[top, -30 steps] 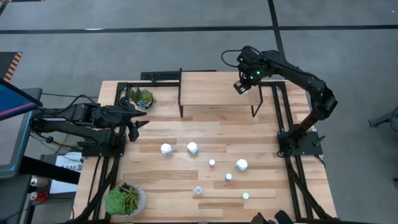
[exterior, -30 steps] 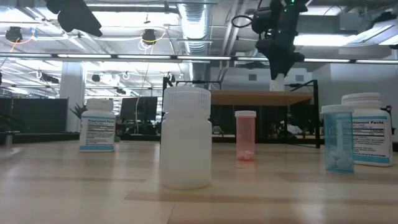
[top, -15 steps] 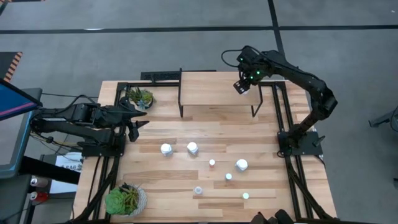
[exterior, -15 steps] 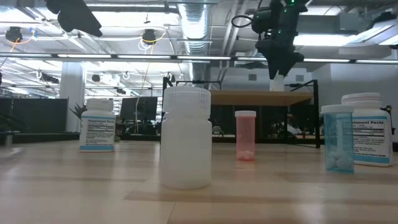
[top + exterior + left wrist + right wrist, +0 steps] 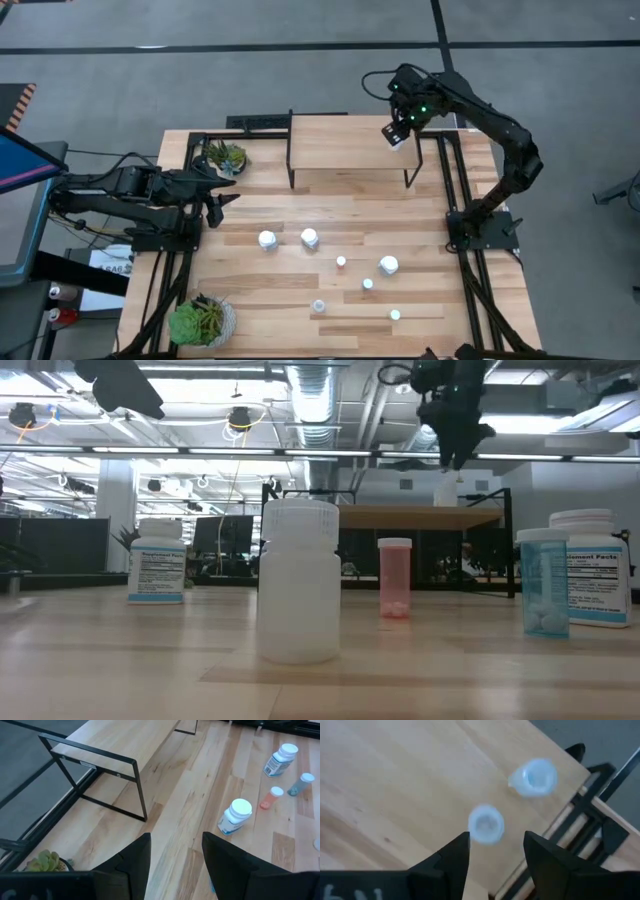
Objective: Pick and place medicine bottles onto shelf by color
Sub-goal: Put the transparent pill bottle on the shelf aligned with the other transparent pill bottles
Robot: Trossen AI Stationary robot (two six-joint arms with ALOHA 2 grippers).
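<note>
Right claw [image 5: 492, 851] risen off shelf [image 5: 340, 140] — fingers apart, white bottle [image 5: 485, 823] left standing.

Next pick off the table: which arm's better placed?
Probably left. The left pincer waits open beside the table bottles, nearest the white bottle. The right pincer is open, up over the shelf.

I see the desk [image 5: 300, 300] as pale planked wood with a smooth, faintly glossy finish. My shelf [image 5: 115, 742] is matching light wood on thin matt black metal legs; the medicine bottles [image 5: 298, 582] look like plastic, some translucent.
</note>
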